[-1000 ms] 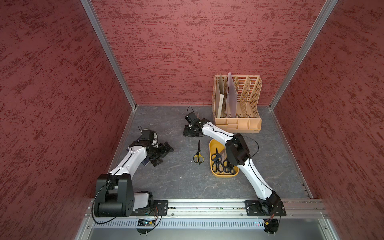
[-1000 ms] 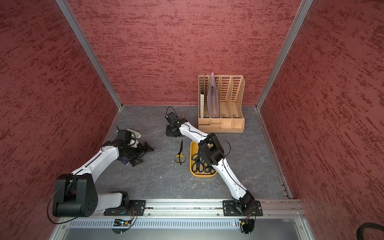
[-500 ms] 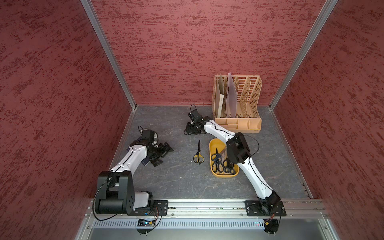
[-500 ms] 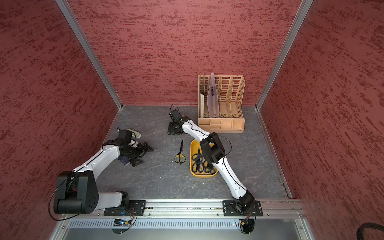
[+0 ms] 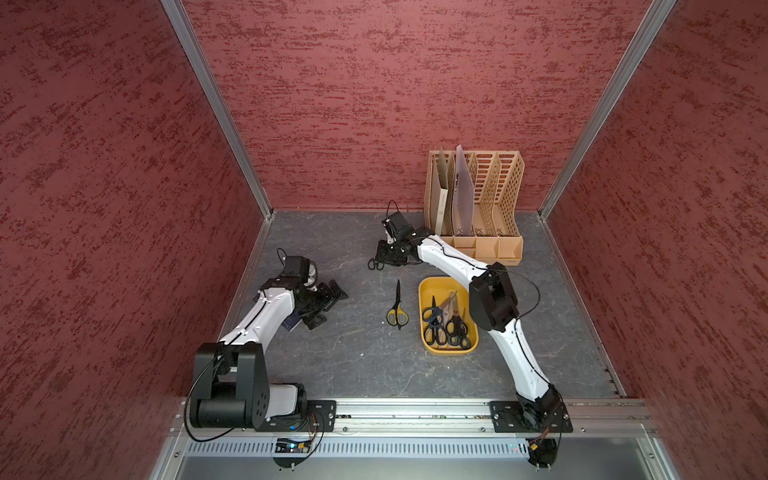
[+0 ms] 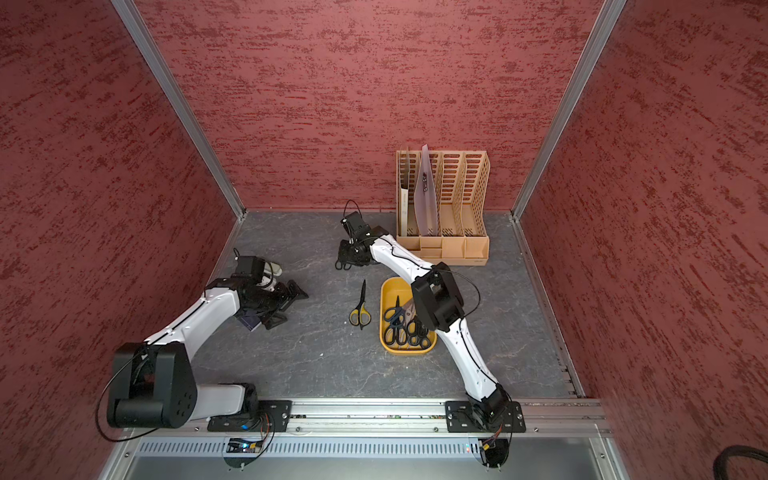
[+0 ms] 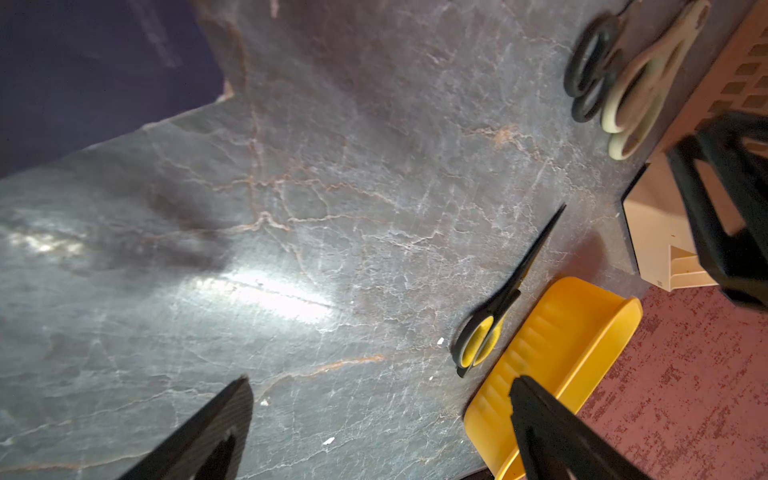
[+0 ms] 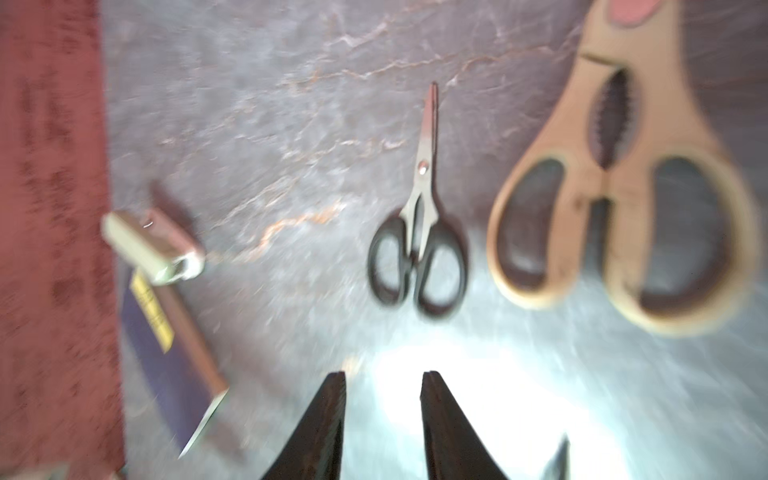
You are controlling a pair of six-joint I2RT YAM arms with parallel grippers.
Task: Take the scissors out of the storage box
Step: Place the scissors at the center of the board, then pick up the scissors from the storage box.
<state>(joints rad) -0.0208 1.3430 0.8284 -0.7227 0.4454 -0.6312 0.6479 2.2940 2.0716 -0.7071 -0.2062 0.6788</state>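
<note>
The right gripper point(image 8: 383, 376) hangs with its fingers slightly apart and empty, by the small black scissors point(image 8: 417, 249). The yellow-handled scissors point(image 5: 398, 309) lie lengthwise near-to-far, blades pointing far.

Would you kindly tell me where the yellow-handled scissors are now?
In both top views the yellow-handled scissors lie on the table beside the storage box, on its side nearer the left arm, blades toward the back wall.

Three scissors point(image 5: 398, 309) outside, one storage box point(image 5: 440, 287), one organizer point(image 5: 498, 195)
</note>
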